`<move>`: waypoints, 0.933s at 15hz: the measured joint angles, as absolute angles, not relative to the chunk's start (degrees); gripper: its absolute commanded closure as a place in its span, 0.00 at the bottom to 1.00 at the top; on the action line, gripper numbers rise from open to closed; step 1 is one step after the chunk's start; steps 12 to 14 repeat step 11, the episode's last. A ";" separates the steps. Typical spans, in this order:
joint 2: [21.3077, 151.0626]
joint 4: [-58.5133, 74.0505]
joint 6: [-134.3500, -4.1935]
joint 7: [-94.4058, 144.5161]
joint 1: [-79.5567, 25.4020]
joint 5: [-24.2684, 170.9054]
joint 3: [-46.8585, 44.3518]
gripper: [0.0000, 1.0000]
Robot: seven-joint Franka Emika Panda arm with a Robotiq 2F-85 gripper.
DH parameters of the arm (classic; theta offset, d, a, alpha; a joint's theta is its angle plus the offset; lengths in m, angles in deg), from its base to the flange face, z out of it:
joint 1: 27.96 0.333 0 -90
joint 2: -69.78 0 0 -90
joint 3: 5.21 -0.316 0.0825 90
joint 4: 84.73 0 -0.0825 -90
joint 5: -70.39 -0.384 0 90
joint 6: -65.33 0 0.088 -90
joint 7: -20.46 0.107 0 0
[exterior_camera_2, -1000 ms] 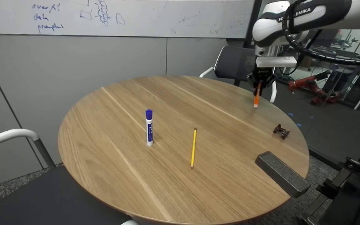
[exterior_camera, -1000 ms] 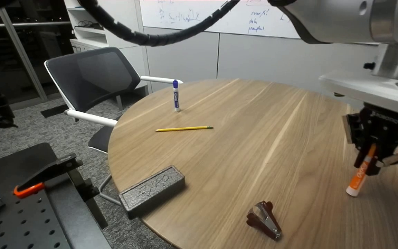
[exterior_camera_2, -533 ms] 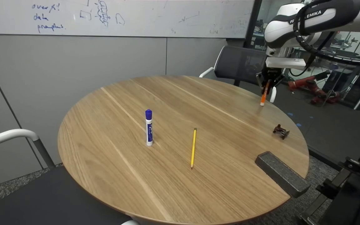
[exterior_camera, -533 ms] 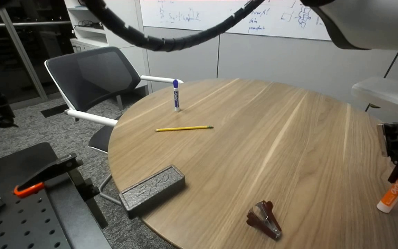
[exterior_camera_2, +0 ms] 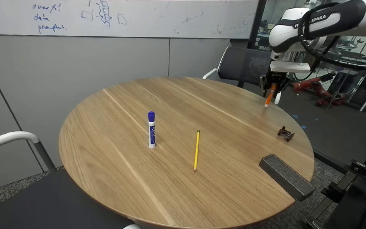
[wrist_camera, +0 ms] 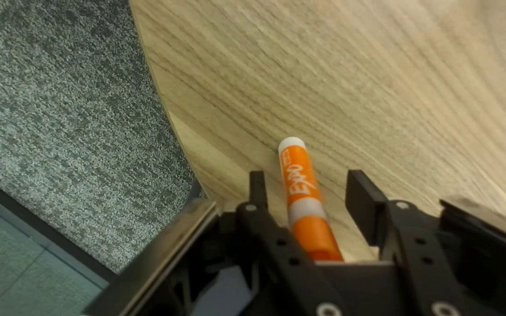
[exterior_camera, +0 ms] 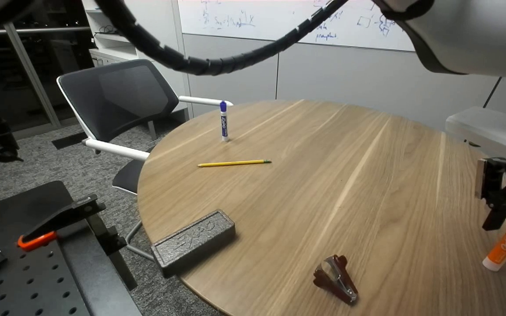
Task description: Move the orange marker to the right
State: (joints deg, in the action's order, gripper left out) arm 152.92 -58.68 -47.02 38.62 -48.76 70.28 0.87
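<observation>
Claw (wrist_camera: pixel 310 193): Jaws stand well apart in the wrist view, spread around the orange marker (wrist_camera: pixel 299 175) with clear gaps on either side of its barrel; they have hold of nothing.
Orange marker: Leans at a slant between the jaws, white end down, orange cap toward the base of the claw, near the rim of the table (wrist_camera: pixel 367 109); whether its white end touches the wood cannot be told.
Table: Round, wood-grained, spread across the middle of both exterior views.
Arm (exterior_camera_2: pixel 329 24): White and black, it reaches over the right-hand side of the table in an exterior view.
Blue-and-white marker (exterior_camera: pixel 224 125): Stands upright, blue cap on top, well apart from the claw.
Yellow pencil (exterior_camera_2: pixel 197 151): Lies flat near the blue-and-white marker.
Block (exterior_camera: pixel 196 237): Dark gray and embossed on top, it sits at the table's rim, one end jutting past the edge.
Staple remover (exterior_camera: pixel 336 280): Brown and metal, it rests between the block and the orange marker in both exterior views.
Chair (exterior_camera: pixel 121 94): Dark mesh back, white frame, standing beside the table in an exterior view.
Whiteboard (exterior_camera_2: pixel 145 19): Scrawled on in blue, behind the table.
</observation>
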 measured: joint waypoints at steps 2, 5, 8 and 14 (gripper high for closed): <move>152.93 -58.68 -46.77 38.62 -48.82 70.29 0.90 0.03; 152.46 -58.70 -44.25 38.57 -49.18 70.48 1.45 0.00; 149.76 -58.76 -34.27 37.78 -49.73 71.58 3.63 0.00; 147.06 -58.66 -29.77 37.08 -50.20 72.01 4.19 0.00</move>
